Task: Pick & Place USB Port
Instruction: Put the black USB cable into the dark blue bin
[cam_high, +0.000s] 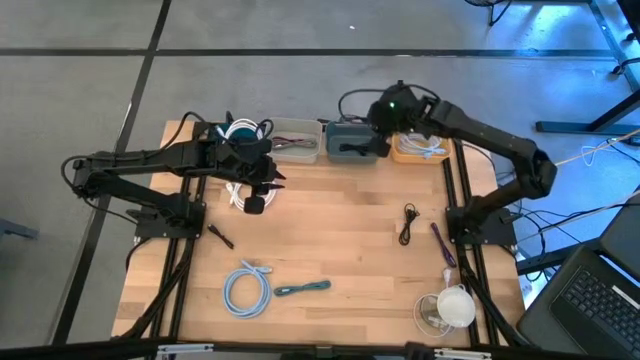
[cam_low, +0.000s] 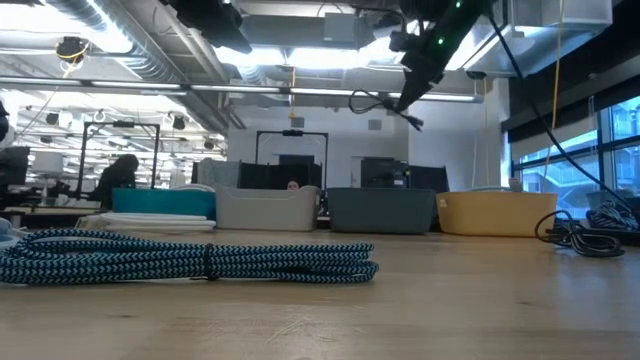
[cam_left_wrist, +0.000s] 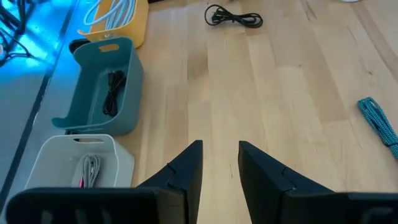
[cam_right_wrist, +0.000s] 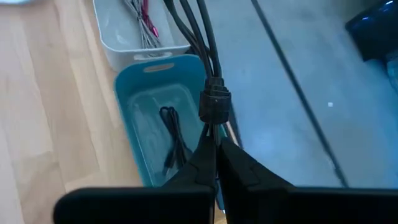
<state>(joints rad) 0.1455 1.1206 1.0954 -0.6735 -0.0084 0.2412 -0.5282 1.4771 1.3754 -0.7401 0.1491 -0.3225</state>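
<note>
I've got the right gripper (cam_right_wrist: 214, 146) pinched on a black cable (cam_right_wrist: 193, 28), hanging over the teal bin (cam_right_wrist: 138, 99), so this looks like the drop-off step. Next it needs to lower and let go inside the walls; one cable's already in there. Left gripper (cam_left_wrist: 221, 165) idles, jaws narrowly apart, with plenty of bare table (cam_high: 340, 215) ahead

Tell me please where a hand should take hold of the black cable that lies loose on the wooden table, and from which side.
The black cable lies flat as a narrow, elongated bundle. I would come straight down from above and pinch across its narrow middle, fingers on either long side. The right hand is nearer but is shut on another black cable over the teal bin; the left hand is open.
</note>
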